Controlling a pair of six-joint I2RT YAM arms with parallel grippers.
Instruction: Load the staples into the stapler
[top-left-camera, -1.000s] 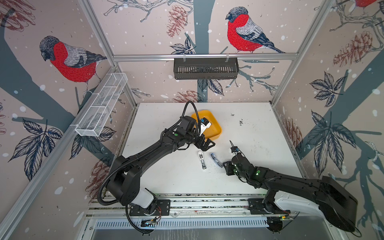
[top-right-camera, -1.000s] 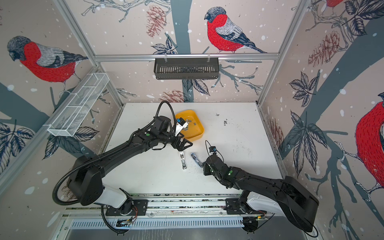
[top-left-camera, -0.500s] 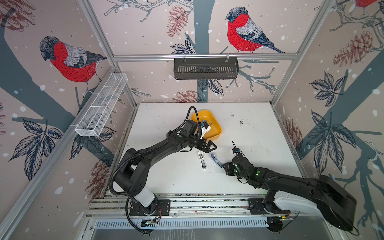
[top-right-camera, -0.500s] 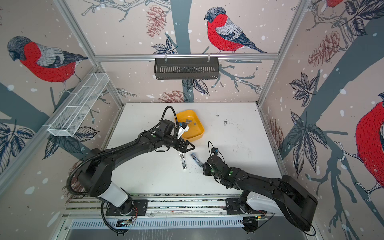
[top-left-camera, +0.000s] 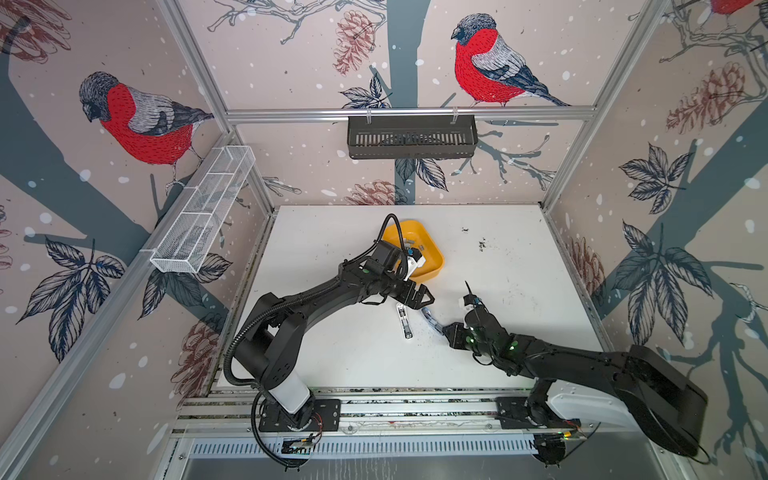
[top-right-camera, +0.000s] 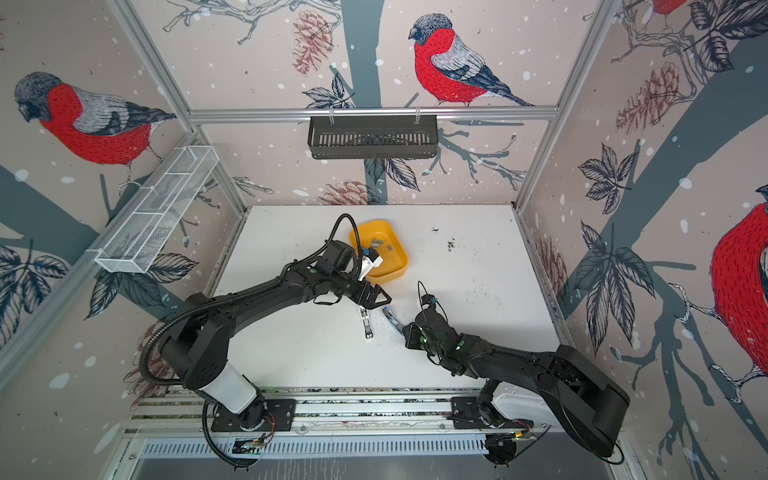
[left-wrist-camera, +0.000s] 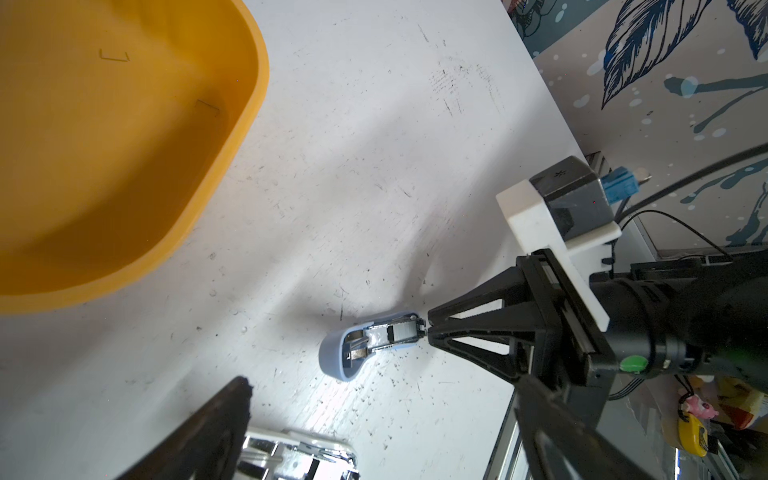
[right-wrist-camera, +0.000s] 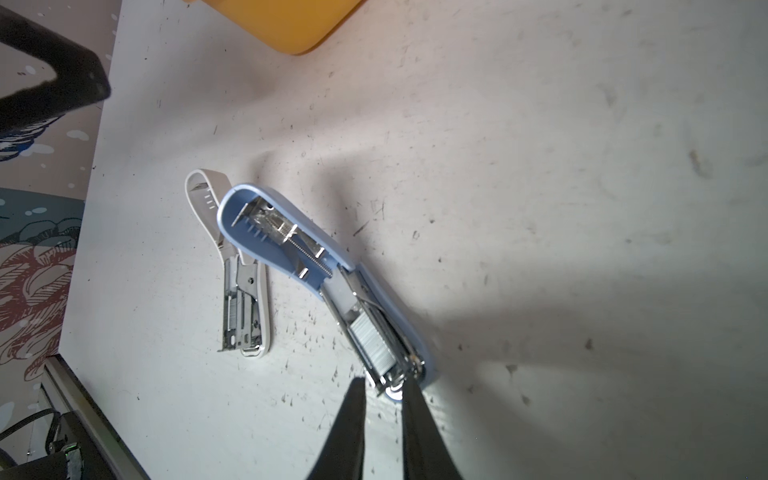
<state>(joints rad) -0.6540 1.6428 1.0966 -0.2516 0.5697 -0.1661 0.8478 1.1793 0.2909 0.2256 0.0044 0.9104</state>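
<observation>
Half loaded, seemingly: found silver staple strip (right-wrist-camera: 372, 340) in pale blue plastic stapler (right-wrist-camera: 328, 286). Pinched its front end with nearly closed right end effector (left-wrist-camera: 428, 327), probably for steadying. Hung left end effector (top-left-camera: 420, 302) wide open, empty, at stapler's 11 o'clock.

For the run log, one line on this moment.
left hand: open, above white stapler | right hand: pinching blue stapler end | staples: strip in blue stapler
</observation>
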